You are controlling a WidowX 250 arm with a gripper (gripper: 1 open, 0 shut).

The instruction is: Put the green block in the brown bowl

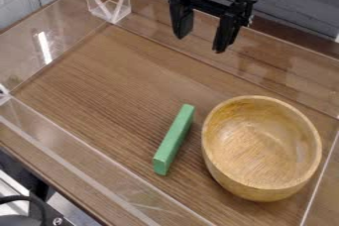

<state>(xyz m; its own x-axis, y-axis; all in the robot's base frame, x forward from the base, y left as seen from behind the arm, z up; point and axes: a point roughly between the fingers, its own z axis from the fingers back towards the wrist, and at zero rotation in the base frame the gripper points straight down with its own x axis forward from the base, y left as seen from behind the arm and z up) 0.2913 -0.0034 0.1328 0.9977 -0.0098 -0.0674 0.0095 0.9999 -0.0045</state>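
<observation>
The green block (173, 139), a long thin bright green bar, lies flat on the wooden tabletop, running from near-left to far-right, just left of the brown bowl (263, 147). The bowl is round, light wood with a thick rim, and nothing lies in it. My gripper (201, 27) hangs at the top centre, pointing down, well above and behind both things. Its black fingers (177, 22) stand apart with nothing between them.
A clear acrylic wall (54, 42) borders the table on the left and front. A small clear triangular stand (109, 4) sits at the back left. The wooden tabletop (106, 91) spreads between the gripper and the block.
</observation>
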